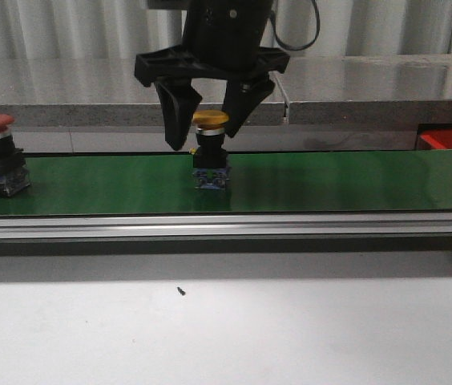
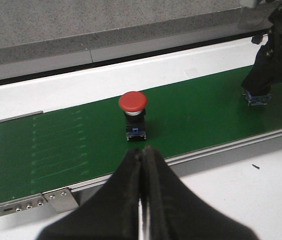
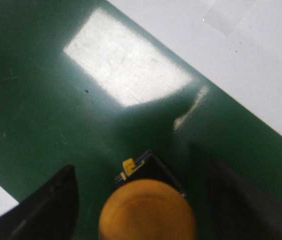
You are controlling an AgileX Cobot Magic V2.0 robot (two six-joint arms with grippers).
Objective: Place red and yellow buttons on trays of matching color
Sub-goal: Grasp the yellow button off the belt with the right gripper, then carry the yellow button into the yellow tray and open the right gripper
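Here, red tray [image 1: 450,139] mostly cut off, right tool [image 1: 207,132] spread around yellow button [image 1: 210,120]

Matte black right hand [image 1: 207,132] with tapered angular fingers and a black cable.

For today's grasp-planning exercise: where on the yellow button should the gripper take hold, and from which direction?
Probably from straight above, closing on the black neck just under the yellow button's domed cap. It stands upright on the belt, and the cap is wider than the neck, so it should catch on the fingers when lifted. The open right gripper already hangs over it, one finger each side.
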